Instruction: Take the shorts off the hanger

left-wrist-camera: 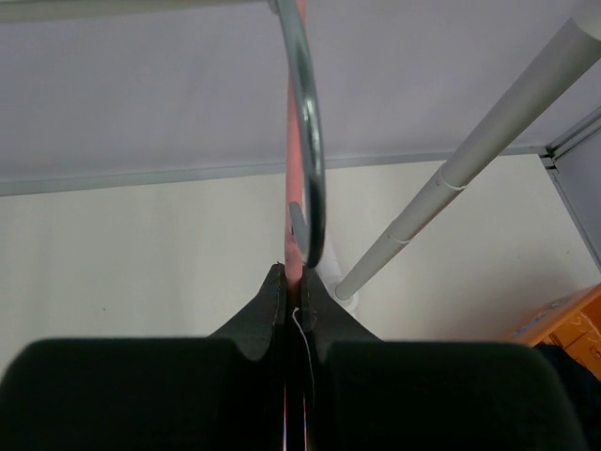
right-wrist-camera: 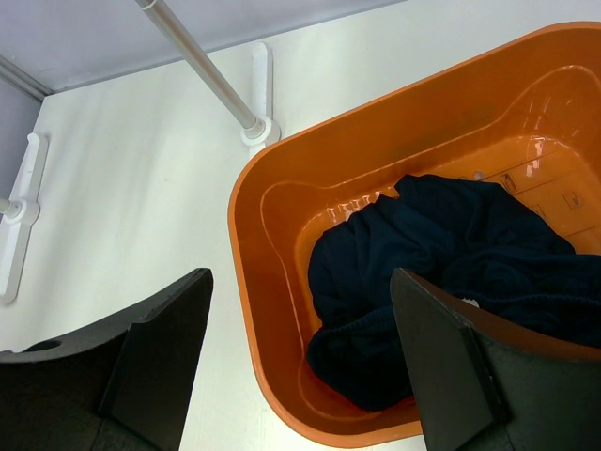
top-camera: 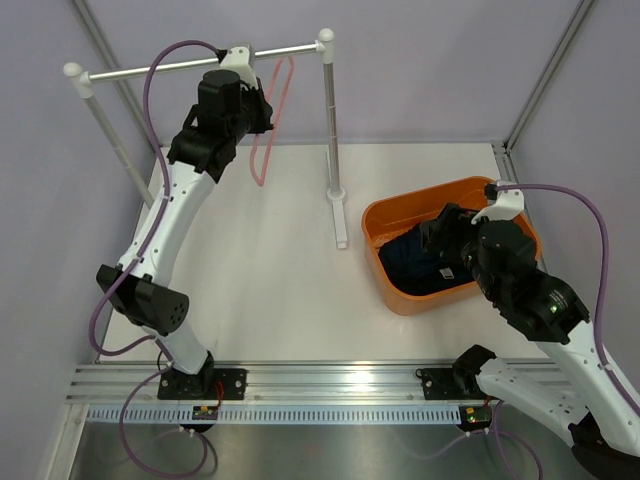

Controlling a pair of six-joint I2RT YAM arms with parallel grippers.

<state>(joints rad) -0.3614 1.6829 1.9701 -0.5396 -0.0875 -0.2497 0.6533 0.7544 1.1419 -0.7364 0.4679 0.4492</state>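
- The soft, dark blue shorts (right-wrist-camera: 441, 272) lie crumpled in the smooth orange tub (right-wrist-camera: 246, 282).
- The thin pink hanger (top-camera: 272, 110) hangs by its shiny hook (left-wrist-camera: 310, 141) on the silver rail (top-camera: 200, 63).
- The left gripper (left-wrist-camera: 293, 282) pinches the hanger.
- The right gripper (right-wrist-camera: 300, 282) is spread wide over the tub.

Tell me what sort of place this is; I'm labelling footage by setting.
Probably a robot lab bench staged for laundry: plain enclosing walls, a silver clothes rail, an orange tub holding the shorts.
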